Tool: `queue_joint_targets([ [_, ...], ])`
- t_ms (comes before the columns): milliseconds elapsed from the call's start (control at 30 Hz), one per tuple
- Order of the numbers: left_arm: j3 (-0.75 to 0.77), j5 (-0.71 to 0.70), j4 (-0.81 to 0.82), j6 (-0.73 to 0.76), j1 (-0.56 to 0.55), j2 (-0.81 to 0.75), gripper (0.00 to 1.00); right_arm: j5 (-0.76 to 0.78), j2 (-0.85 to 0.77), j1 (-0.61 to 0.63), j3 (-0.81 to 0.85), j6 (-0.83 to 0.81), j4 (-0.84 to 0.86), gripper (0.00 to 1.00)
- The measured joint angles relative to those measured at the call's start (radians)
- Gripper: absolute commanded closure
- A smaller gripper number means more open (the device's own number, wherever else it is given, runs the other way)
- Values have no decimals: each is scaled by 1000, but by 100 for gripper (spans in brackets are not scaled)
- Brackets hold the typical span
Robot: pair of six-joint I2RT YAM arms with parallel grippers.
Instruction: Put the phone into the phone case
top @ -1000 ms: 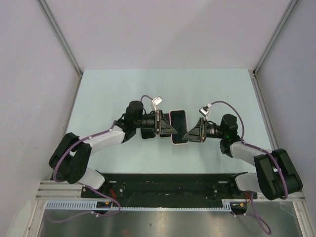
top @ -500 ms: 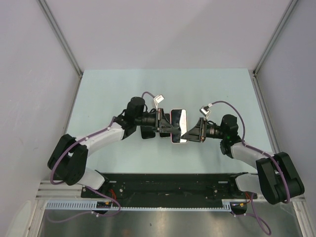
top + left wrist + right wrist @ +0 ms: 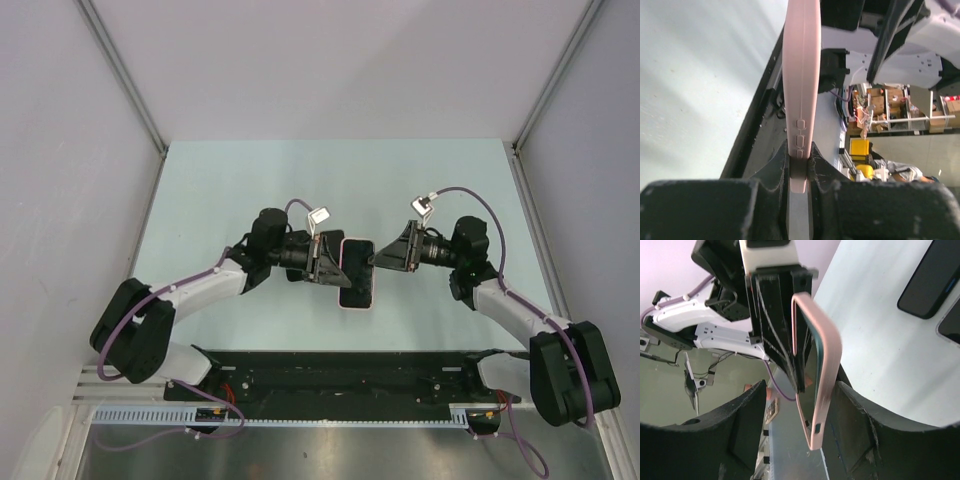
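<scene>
- Top external: found the left claw [image 3: 328, 264] clamped on the left long edge of the pink phone case [image 3: 356, 275], with the case's broad dark face turned up toward the camera over the middle of the bench [image 3: 220, 190].
- Same view: noted the right claw [image 3: 380, 260] at the case's upper right edge. Could not judge its spread from here.
- Left wrist: saw the case edge-on, rising from between the two black fingers [image 3: 772, 167], both pressed against its sides. Logged small button bumps on the pink rim just above the grip, and pale bench to the left.
- Right wrist: found the right claw's fingers [image 3: 745, 435] set apart, with the lower end of the case standing between them. Recorded a plain gap at one finger; could not confirm contact at the other.
- Same view: saw the case tilted and held off the bench, gripped at its far edge by the left claw.
- Noted a dark glossy face inside the pink rim. Could not tell whether that face was the phone seated in the case.
- Logged two dark flat slabs [image 3: 932, 275] lying on the bench at upper right, the nearer one cut off by the frame.
</scene>
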Motion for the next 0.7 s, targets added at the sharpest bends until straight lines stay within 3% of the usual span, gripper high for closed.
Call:
queue_joint_targets([
  [300, -43, 81, 0, 1, -12, -5, 100, -4, 68, -24, 13, 78, 128, 42],
  [533, -49, 92, 11, 1, -13, -5, 100, -3, 68, -21, 13, 77, 136, 42],
  [633, -51, 96, 12, 1, -13, -5, 100, -3, 68, -13, 14, 68, 130, 46],
  [700, -52, 99, 13, 1, -13, -5, 100, -3, 68, -7, 13, 56, 120, 57],
])
